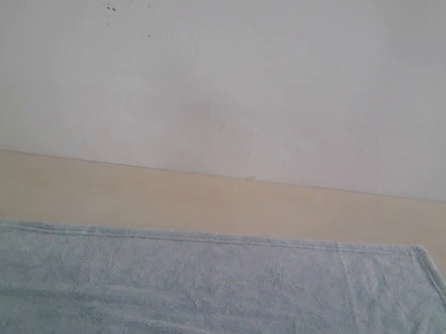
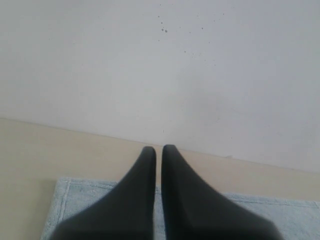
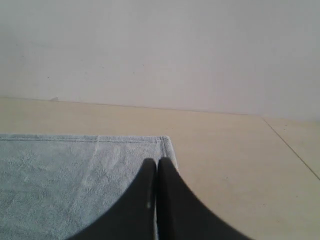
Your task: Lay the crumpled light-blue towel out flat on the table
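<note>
The light-blue towel [image 1: 207, 295] lies spread flat on the beige table [image 1: 202, 201], its hemmed far edge running straight across the exterior view. No gripper shows in that view. In the left wrist view my left gripper [image 2: 159, 149] hovers above the towel [image 2: 75, 205] near its far left corner, black fingers nearly together with only a thin slit and nothing between them. Seen from the right wrist, my right gripper [image 3: 157, 161] is shut and empty above the towel [image 3: 65, 180], close to its far right corner. The label is not visible.
A white wall [image 1: 235, 71] with a few dark specks rises right behind the table's far edge. Bare table [image 3: 240, 165] stretches to the right of the towel, crossed by a thin seam line [image 3: 292, 150].
</note>
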You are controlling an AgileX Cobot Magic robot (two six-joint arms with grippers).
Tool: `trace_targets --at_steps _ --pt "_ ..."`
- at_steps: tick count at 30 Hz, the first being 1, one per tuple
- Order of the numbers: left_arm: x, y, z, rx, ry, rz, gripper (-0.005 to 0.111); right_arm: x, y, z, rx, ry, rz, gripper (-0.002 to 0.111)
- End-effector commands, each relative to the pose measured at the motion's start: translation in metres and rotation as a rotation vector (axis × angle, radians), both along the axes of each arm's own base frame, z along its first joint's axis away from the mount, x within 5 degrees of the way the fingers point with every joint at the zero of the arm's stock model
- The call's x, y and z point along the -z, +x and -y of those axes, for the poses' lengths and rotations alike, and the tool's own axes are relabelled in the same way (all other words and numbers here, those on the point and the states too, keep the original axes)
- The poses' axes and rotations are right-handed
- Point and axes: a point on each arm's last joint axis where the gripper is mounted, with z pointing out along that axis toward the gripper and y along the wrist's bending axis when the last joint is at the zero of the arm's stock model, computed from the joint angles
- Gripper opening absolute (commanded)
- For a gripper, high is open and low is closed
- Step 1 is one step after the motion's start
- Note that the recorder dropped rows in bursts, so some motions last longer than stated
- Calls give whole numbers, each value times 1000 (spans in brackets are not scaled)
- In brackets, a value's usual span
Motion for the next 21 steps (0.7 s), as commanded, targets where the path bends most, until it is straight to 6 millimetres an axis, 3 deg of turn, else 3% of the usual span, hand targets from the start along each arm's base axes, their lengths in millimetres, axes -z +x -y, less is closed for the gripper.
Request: trace_targets --at_steps 1,21 --pt "1 0 0 -1 -2 0 4 0 0 0 2 -4 -2 0" --pt "1 0 0 -1 -2 0 4 0 0 0 -1 34 -2 0"
